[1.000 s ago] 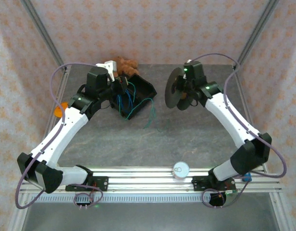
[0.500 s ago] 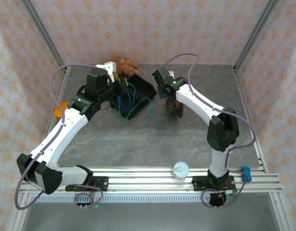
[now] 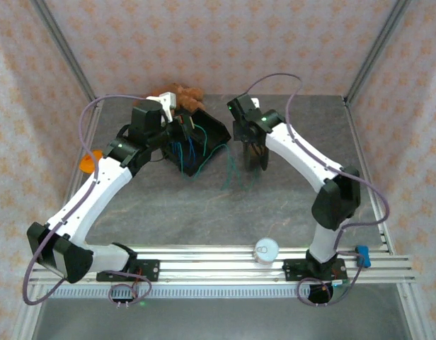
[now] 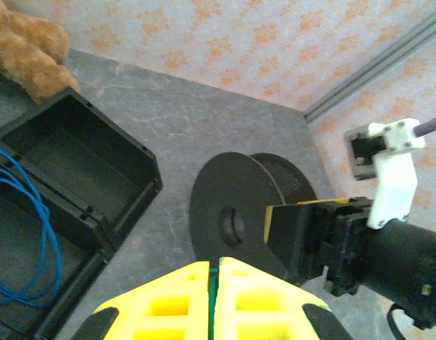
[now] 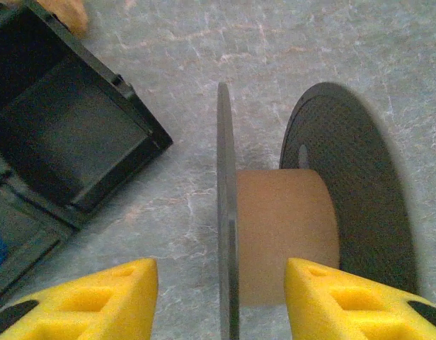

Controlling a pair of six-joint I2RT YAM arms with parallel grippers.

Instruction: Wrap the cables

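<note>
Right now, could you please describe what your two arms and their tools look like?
The left arm and right arm both have white links joined by black joints, with purple-grey cables looping loosely alongside them. The left tool and right tool each carry two blocky yellow fingers with rectangular recesses moulded in.

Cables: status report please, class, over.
Left gripper shut on green cable. Right gripper open, straddling flange of upright spool. Blue cable in black box.
</note>
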